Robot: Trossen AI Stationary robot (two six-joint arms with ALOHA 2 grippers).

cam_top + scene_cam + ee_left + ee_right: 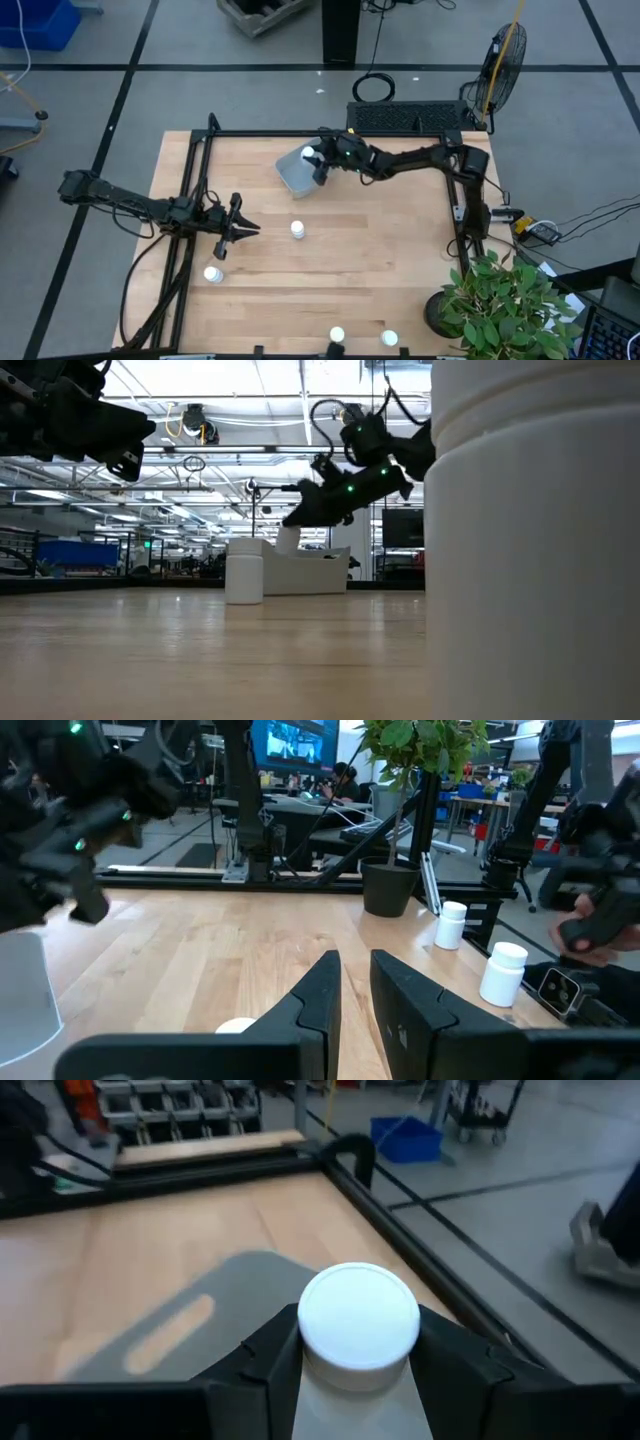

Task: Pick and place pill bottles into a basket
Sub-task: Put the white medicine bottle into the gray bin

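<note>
We see one pill bottle point(359, 1325) clamped between the two fingers of the right gripper point(318, 160), which holds it just above the basket point(296, 172), near the far edge of the wooden table point(380, 250). In the right wrist view the white cap sits between the dark fingers, with the grey-blue tray under it.

A second bottle point(298, 229) stands upright in the middle of the table. A third bottle point(213, 273) stands near the left side, and two more bottles point(337, 335) point(389, 339) stand at the near edge.

The left gripper point(232, 228) hangs over the left part of the table, its fingers point(315, 995) narrow and holding nothing. A potted plant point(500, 300) is at the near right corner.
</note>
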